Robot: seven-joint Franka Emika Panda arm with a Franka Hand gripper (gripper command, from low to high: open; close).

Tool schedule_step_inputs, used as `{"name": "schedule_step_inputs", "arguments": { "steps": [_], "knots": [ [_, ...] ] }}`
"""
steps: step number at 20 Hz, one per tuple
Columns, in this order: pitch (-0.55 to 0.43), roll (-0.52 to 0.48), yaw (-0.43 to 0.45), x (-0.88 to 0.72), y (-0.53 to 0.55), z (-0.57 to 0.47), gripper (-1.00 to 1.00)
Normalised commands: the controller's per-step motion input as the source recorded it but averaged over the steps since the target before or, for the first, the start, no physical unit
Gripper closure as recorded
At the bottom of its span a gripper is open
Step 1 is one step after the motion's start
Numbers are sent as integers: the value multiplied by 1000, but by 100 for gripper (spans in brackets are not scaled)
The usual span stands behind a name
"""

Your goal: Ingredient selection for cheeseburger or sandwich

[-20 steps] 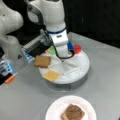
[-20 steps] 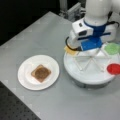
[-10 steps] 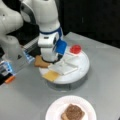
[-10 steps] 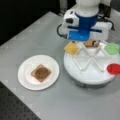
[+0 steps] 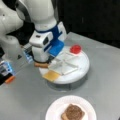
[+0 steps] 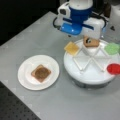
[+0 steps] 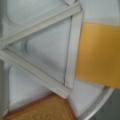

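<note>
On the white paper plate point(image 5: 85, 106) point(image 6: 25, 77) lies a tan bread square with the dark patty point(image 5: 74, 111) point(image 6: 41, 73) on top. The round white divided tray point(image 5: 79, 74) point(image 6: 88, 75) holds the yellow cheese square point(image 5: 51, 75) point(image 6: 72, 48) point(image 7: 100, 55) at its rim and a second bread square point(image 5: 41, 65) point(image 6: 91, 42) point(image 7: 40, 108) in the neighbouring compartment. In both front views my gripper point(image 5: 41, 61) point(image 6: 87, 37) hangs directly over that bread, just above or touching it. No fingers show in the wrist view.
A red round disc point(image 5: 75, 49) point(image 6: 114, 68) and a green leaf-like piece point(image 6: 111, 48) lie in other tray compartments. Raised white dividers point(image 7: 72, 50) split the tray. The arm's base point(image 5: 10, 47) stands at a front view's left.
The arm has swung from over the tray's middle to its edge, above the bread compartment beside the cheese. The plate's stack has not moved.
</note>
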Motion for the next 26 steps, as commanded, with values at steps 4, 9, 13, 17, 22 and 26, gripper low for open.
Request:
{"name": "schedule_step_inputs", "arguments": {
  "steps": [4,9,13,17,22,26],
  "knots": [
    [154,340,-221,266,-330,115,-100],
    [173,532,-120,245,-307,224,-100],
    [216,445,-5,280,-250,207,-100],
    [188,405,79,323,-226,96,-100],
    [122,451,99,308,-216,-1,-100],
    [76,452,124,258,-254,33,-100]
  ]
}}
